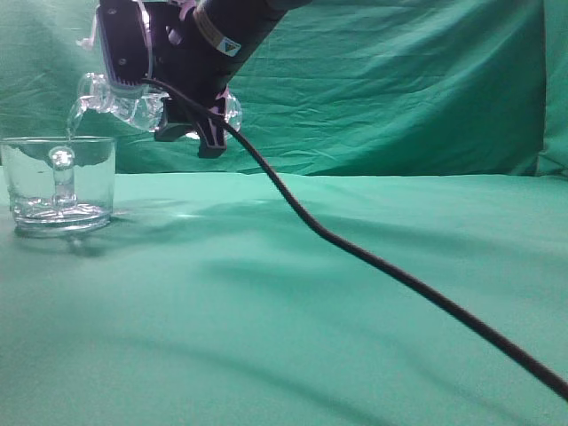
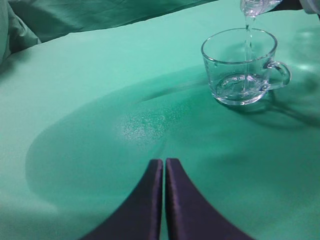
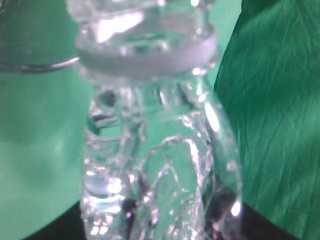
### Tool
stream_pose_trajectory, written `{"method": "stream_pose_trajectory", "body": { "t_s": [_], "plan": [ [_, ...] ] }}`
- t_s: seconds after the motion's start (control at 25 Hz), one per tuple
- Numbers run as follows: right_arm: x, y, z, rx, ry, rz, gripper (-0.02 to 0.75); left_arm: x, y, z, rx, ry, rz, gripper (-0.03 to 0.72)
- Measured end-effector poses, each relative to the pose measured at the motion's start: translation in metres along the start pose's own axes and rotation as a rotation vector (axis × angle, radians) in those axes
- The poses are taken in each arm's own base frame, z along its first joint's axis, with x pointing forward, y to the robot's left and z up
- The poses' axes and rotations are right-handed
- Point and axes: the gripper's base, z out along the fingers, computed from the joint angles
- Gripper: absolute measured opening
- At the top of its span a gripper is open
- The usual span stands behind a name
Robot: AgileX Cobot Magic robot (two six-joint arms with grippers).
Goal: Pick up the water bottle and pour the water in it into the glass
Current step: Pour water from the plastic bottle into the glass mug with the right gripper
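Note:
My right gripper (image 1: 191,111) is shut on the clear water bottle (image 1: 124,105) and holds it tipped on its side, neck to the left, above the glass (image 1: 59,182). A thin stream of water (image 1: 69,133) falls from the neck into the glass. In the left wrist view the glass (image 2: 240,67) stands at the upper right with the stream (image 2: 247,45) entering it and a little water in its base. The bottle (image 3: 155,165) fills the right wrist view, its pale neck ring at the top. My left gripper (image 2: 164,162) is shut and empty, held high over the cloth, well short of the glass.
A green cloth (image 1: 355,293) covers the table and hangs as a backdrop. A black cable (image 1: 373,262) runs from the right arm down across the table to the lower right.

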Motion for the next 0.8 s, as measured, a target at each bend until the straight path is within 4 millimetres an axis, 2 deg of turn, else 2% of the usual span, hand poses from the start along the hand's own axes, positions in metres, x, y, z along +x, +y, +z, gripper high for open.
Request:
{"method": "stream_pose_trajectory", "body": {
  "t_s": [0.8],
  "plan": [
    [0.0002,-0.0062,-0.0004,0.021,0.008,-0.075,0.323,0.0,0.0,0.0,0.0,0.0,0.0,0.0]
  ]
}}
